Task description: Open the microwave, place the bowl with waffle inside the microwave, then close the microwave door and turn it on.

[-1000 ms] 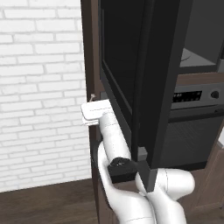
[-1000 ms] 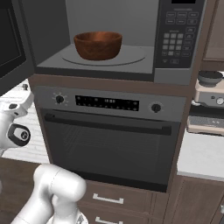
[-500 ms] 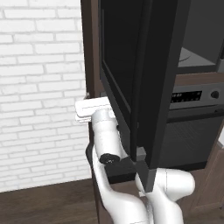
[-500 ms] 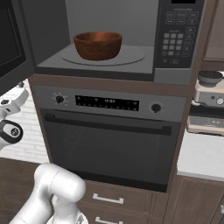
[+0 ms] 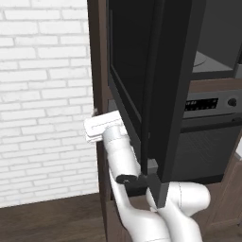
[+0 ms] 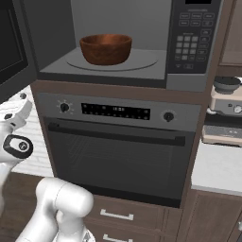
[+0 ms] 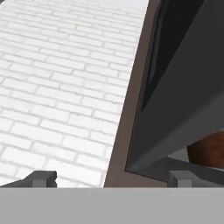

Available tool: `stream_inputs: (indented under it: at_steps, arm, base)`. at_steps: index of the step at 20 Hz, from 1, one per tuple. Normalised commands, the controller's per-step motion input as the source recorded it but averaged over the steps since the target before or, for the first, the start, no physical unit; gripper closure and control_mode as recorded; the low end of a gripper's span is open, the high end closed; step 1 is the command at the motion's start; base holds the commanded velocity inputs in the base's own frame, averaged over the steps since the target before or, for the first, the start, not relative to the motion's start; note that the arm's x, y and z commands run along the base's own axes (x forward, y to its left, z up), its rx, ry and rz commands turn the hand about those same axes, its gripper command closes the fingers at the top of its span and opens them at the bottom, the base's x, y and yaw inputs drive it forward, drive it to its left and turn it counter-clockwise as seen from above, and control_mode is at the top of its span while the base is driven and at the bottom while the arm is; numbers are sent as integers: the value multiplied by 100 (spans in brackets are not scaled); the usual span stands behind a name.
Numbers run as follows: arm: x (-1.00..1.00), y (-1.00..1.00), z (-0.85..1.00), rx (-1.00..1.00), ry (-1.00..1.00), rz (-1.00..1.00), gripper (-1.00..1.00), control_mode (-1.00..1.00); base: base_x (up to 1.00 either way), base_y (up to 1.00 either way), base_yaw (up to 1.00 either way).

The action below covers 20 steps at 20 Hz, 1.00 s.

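White brick wall [image 5: 42, 94] backs the arm, whose hand has swung left behind the open microwave door [image 5: 156, 85]; gripper [image 7: 113, 178] spread and empty, bowl [image 6: 105, 48] inside microwave [image 6: 189, 42], so closing is next.

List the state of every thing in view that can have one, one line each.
microwave door: swung wide open to the left.
microwave: open, cavity exposed.
bowl: upright on the turntable inside the microwave; contents hidden.
oven: door shut.
gripper: open, empty, beside the open door's lower edge.
drawers: shut.
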Motion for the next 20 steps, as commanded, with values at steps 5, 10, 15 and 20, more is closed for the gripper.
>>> stream_inputs:
  at_steps: [5,10,15,20]
  arm:
    - [-63,79,-7,-3,-11,-5,-100,-100]
    - [-71,98,-5,-5,-7,-9,-100,-100]
    - [-82,90,0,0,-5,-11,-100,-100]
    - [-92,87,2,0,-8,-15,-100,-100]
  base:
    - [0,0,0]
    - [0,0,0]
    - [0,0,0]
    - [0,0,0]
